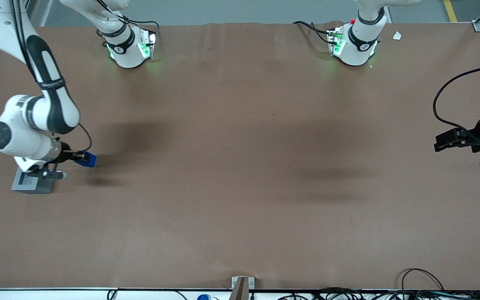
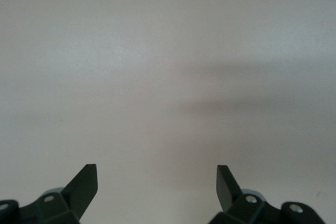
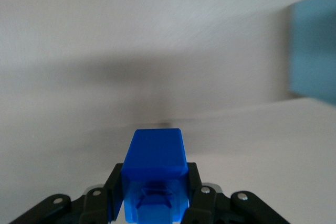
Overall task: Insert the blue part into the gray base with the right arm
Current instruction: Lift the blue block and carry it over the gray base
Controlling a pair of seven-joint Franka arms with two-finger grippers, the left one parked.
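The right arm's gripper (image 1: 82, 157) is shut on the blue part (image 1: 88, 159) and holds it well above the table at the working arm's end. In the right wrist view the blue part (image 3: 155, 167) sits clamped between the two black fingers (image 3: 116, 181). The gray base (image 1: 33, 182) stands on the table close beside the gripper, a little nearer to the front camera, and the arm's wrist overlaps its upper edge. Its square recess faces up. A pale blurred block (image 3: 314, 53) in the right wrist view may be the base; I cannot tell.
The brown table (image 1: 240, 166) stretches toward the parked arm's end. Two arm bases (image 1: 129, 46) stand at the table's edge farthest from the front camera. Cables (image 1: 427, 287) lie along the near edge.
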